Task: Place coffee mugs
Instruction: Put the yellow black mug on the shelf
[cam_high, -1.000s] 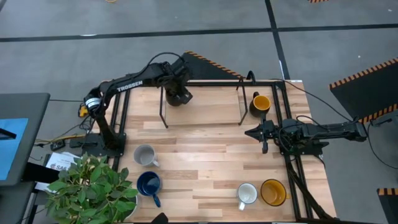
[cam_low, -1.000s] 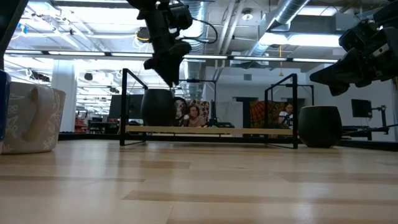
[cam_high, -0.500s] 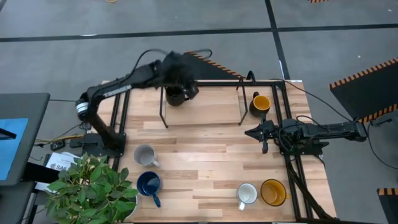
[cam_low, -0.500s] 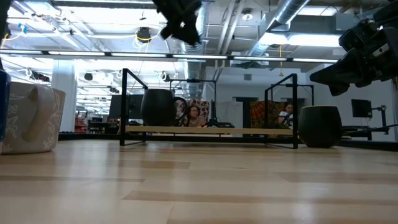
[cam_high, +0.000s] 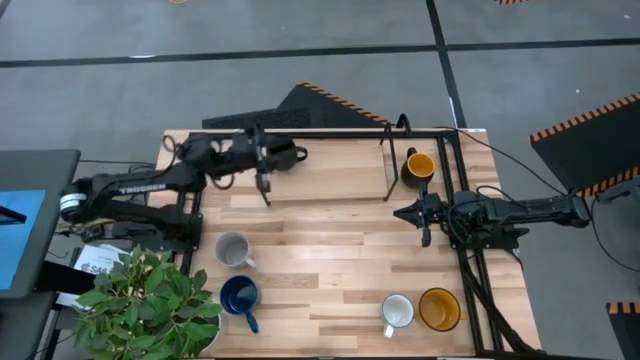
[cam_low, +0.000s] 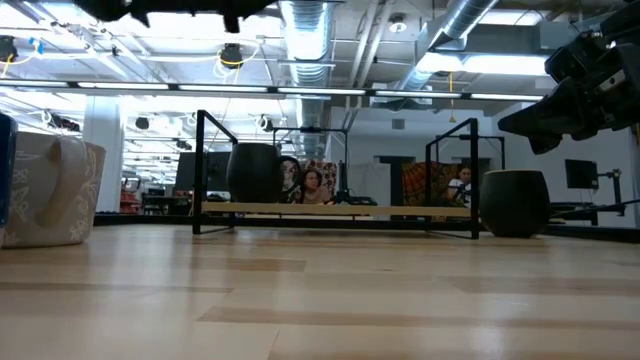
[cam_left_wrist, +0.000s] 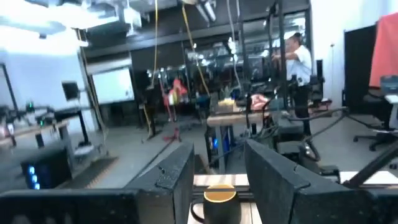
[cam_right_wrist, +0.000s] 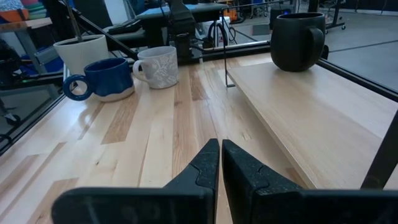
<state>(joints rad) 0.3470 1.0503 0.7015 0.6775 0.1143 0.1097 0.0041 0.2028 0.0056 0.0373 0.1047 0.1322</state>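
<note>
The black mug (cam_low: 255, 172) stands upright on the left end of the raised wooden shelf (cam_high: 325, 175); it also shows in the right wrist view (cam_right_wrist: 298, 40). One mug, black outside and yellow inside (cam_high: 420, 166), stands on the table just right of the shelf. The grey (cam_high: 233, 249), dark blue (cam_high: 240, 296), white (cam_high: 397, 312) and yellow mug (cam_high: 438, 309) stand on the table. My left gripper (cam_high: 292, 154) is open and empty, level, high above the shelf's left end, covering the black mug in the high view. My right gripper (cam_high: 400, 212) is shut and empty, above the table near the shelf's right leg.
The shelf has a black metal frame with thin legs (cam_high: 265, 185). A potted plant (cam_high: 150, 300) stands at the near left corner. Bare table lies between the shelf and the near mugs. People and equipment show in the room beyond.
My left gripper has risen from just above the black mug, drawn back toward the table's left edge and turned from pointing down to level, pointing toward the right edge. The black mug stays on the shelf.
</note>
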